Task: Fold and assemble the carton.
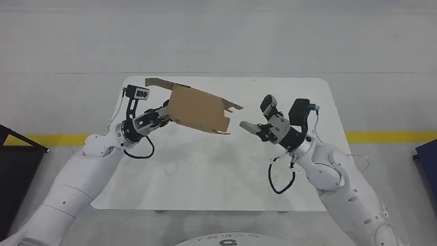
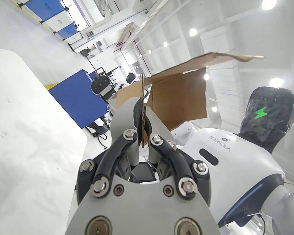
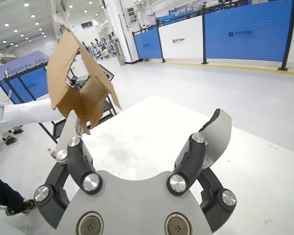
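Note:
A brown cardboard carton (image 1: 196, 108) hangs in the air above the white table (image 1: 205, 178), partly unfolded, with loose flaps sticking out. My left gripper (image 1: 166, 115) is shut on one edge of it. In the left wrist view the two fingers (image 2: 122, 121) pinch a thin cardboard panel (image 2: 143, 113), and the carton (image 2: 178, 96) opens out beyond. My right gripper (image 1: 256, 127) stands open just off the carton's other end, apart from it. In the right wrist view the right gripper (image 3: 147, 121) is spread wide, with the carton (image 3: 71, 84) held up farther off.
The white table has bare surface below and in front of the carton (image 3: 149, 138). A blue barrier fence (image 3: 235, 42) stands across the floor beyond the table. A yellow floor line (image 1: 382, 137) runs to either side of the table.

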You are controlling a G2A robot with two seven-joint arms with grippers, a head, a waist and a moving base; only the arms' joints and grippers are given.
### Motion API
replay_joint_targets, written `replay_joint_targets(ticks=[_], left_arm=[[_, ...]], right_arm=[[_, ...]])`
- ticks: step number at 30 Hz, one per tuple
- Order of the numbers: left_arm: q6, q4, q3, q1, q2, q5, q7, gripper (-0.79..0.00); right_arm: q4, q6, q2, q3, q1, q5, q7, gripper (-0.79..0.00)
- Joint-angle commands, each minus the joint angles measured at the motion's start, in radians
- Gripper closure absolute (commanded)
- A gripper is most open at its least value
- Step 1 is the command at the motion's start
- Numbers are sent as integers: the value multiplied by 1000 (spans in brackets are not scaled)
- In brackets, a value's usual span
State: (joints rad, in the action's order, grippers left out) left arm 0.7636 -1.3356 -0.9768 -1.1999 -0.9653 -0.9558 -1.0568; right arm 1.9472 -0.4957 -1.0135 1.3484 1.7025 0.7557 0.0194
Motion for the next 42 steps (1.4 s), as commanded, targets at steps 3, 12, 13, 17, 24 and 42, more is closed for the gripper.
replay_joint_targets(ticks=[3, 12, 13, 17, 24, 42], left_arm=[[-18, -5, 4, -2, -7, 8, -18, 0], [-79, 27, 37, 14, -29, 30, -78, 0], [-83, 31, 37, 17, -31, 27, -83, 0], [-124, 40, 40, 18, -41, -41, -124, 0], [-210, 65, 36, 23, -59, -131, -209, 0], [-257, 124, 26, 42, -99, -65, -256, 0]], right_arm=[[3, 37, -6, -34, -17, 43, 14, -785], [11, 20, -16, -93, -35, 178, -56, -785], [10, 7, -16, -94, -33, 190, -71, -785], [3, -57, -15, -96, -28, 221, -110, -773], [-6, -134, -17, -106, -36, 256, -164, -480], [-32, -186, -25, -139, -64, 280, -188, -154]])
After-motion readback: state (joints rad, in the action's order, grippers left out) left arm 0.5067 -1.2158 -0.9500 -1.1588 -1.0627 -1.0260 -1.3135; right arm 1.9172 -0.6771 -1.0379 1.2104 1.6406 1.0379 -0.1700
